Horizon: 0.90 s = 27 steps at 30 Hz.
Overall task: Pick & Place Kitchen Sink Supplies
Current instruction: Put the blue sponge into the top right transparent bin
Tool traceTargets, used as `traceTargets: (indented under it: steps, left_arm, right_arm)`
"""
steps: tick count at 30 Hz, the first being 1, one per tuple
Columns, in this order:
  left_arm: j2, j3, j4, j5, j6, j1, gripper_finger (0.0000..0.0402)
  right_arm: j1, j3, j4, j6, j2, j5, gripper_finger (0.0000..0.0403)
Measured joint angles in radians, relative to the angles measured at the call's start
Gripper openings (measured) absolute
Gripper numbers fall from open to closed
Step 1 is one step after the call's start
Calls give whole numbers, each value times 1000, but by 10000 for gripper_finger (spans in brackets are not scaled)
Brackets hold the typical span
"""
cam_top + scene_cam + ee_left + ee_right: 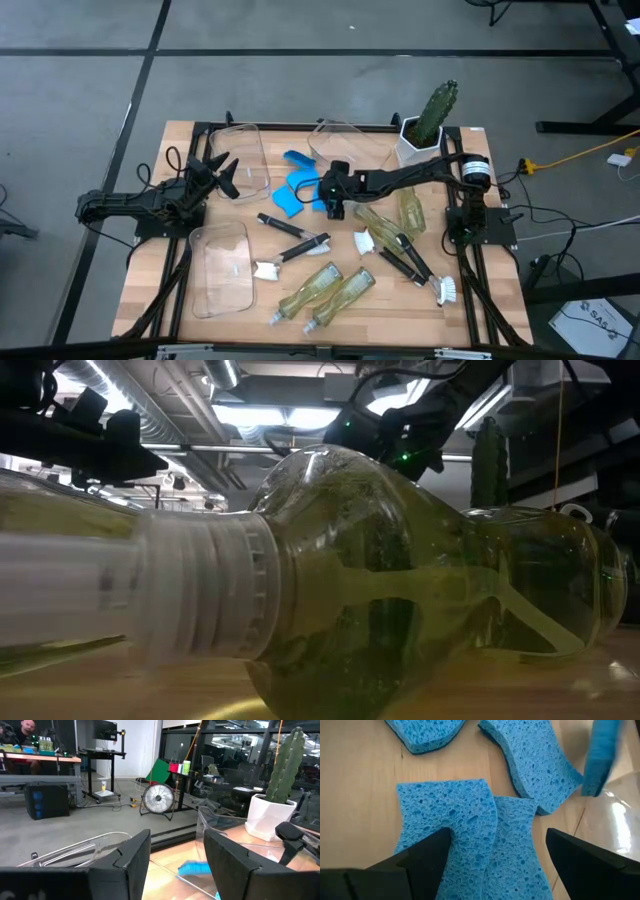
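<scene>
Here, the wooden table point(150, 260) fills the centre of the high view, with both arms reaching in from its 2 sides. Next in size, 3 clear bins: 1 at lower left point(222, 270), 1 at upper left point(250, 160), and 1 at upper centre point(345, 145), with the cactus in its white pot point(425, 125) to the right of it. The soap bottles lie flat: 2 side by side at lower centre point(325, 290), pumps toward the lower left, and 2 more right of centre point(400, 215); in the low view 1 bottle point(400, 580) fills nearly the whole frame. The dish brushes point(295, 245) lie on a slant left of centre, with another pair point(415, 265) at lower right.

The blue sponges point(295, 190) are clustered at the table's centre, between the 2 upper bins. The right gripper point(334, 205) hangs just beside them on their right, fingers spread wide and holding nothing. In the right wrist view, 2 overlapping sponges point(470, 835) lie directly between and beyond the 2 dark fingers point(427, 855), long sides running away from the camera, so a descent would likely straddle them. The left gripper point(218, 172) waits at the table's left edge near the upper left bin, partly parted and empty. The right arm is the nearer to the sponges.
</scene>
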Motion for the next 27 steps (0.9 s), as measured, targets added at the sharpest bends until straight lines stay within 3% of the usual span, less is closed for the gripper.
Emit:
traceTargets:
  steps: [6, 21, 27]
  left_arm:
    - [0, 0, 0, 0, 0, 0, 180]
    - [0, 0, 0, 0, 0, 0, 180]
    - [0, 0, 0, 0, 0, 0, 180]
  right_arm:
    - [4, 0, 0, -13, 5, -11, 295]
    - [4, -2, -8, 10, 7, -58, 60]
    - [4, 11, -22, 10, 7, -58, 7]
